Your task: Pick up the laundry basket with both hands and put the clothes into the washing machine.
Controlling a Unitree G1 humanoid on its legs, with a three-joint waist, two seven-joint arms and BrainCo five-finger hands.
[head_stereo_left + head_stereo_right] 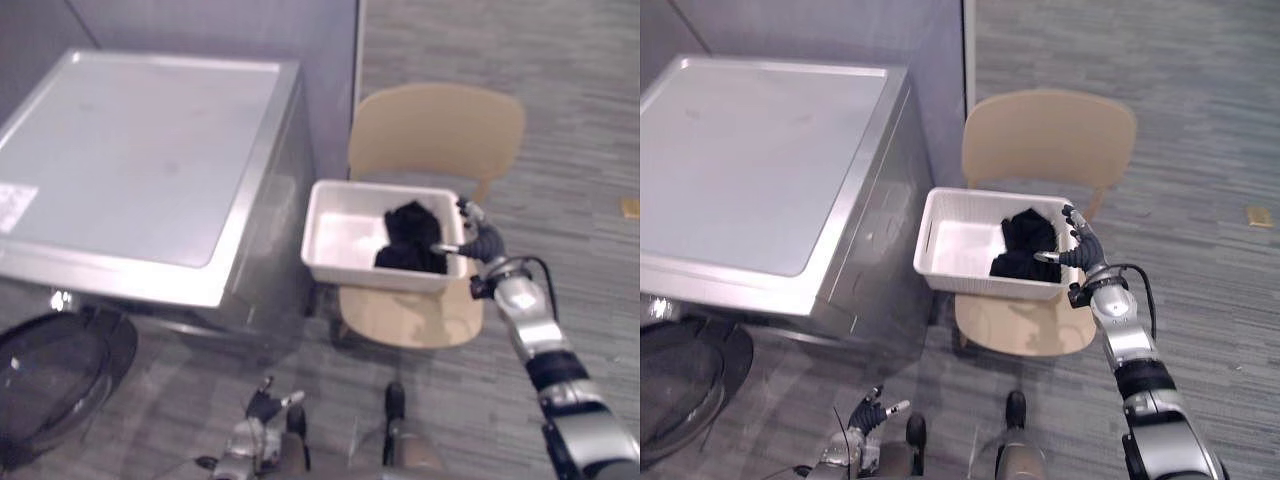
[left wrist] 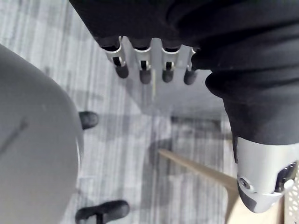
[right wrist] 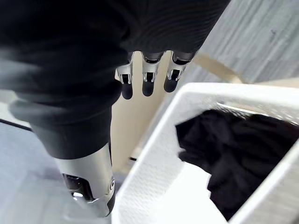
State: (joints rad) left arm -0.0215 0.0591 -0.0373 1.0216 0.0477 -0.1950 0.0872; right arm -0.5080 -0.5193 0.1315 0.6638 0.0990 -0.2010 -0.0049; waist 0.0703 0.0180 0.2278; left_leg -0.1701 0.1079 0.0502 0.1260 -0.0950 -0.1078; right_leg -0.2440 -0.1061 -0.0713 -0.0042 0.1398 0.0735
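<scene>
Right robot hand (image 1: 1084, 256), fingers straight, at right rim of laundry basket (image 1: 970, 281); grey floor (image 1: 1215, 285) beyond

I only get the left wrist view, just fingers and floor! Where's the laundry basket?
Observer: The white laundry basket sits on a tan chair, right of the washing machine.
Operator: Anything inside it?
Observer: Black clothes, piled at its right end.
Operator: Where's my right hand?
Observer: The right hand is open beside the basket's right rim.
</scene>
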